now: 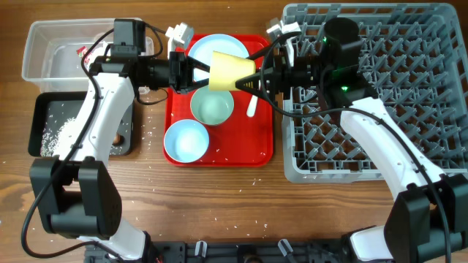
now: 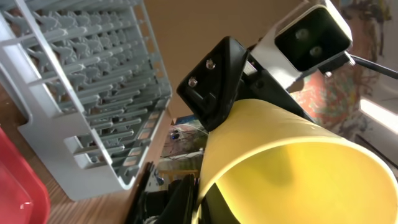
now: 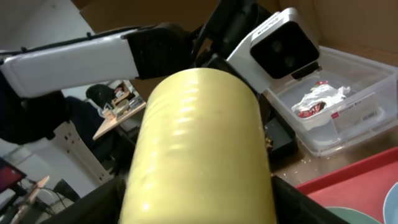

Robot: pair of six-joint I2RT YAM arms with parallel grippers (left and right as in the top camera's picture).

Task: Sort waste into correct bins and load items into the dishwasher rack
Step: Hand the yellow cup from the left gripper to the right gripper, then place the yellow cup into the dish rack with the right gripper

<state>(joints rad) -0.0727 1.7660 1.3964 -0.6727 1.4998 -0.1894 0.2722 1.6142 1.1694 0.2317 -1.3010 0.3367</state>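
Pincer, left [image 1: 199, 71]: clamped on the rim of the yellow cup [image 1: 232, 71]. Its arm reaches in level from the left of the red tray [image 1: 259, 150].
Pincer, right [image 1: 252, 78]: its fingers [image 3: 298, 208] flank the cup's narrow end, coming from the tray's right. I cannot tell whether they press it.
Cup: on its side in the air over the tray's far half, between the two pincers.
On the tray: a pale blue plate [image 1: 212, 45] at the far edge, one bowl [image 1: 212, 106] at the middle, a second bowl [image 1: 186, 140] at the near left, and a white spoon [image 1: 252, 106] right of the middle bowl.
Rack [image 1: 409, 88]: just right of the tray.
Clear tub [image 1: 44, 44]: far left of the tray, holding a crumpled wrapper [image 3: 320, 99].
Black tray [image 1: 40, 109]: near left of the red tray, holding white grains [image 1: 58, 131] and a brown lump [image 1: 118, 137].
Bench [image 1: 219, 197]: stray grains around the red tray.
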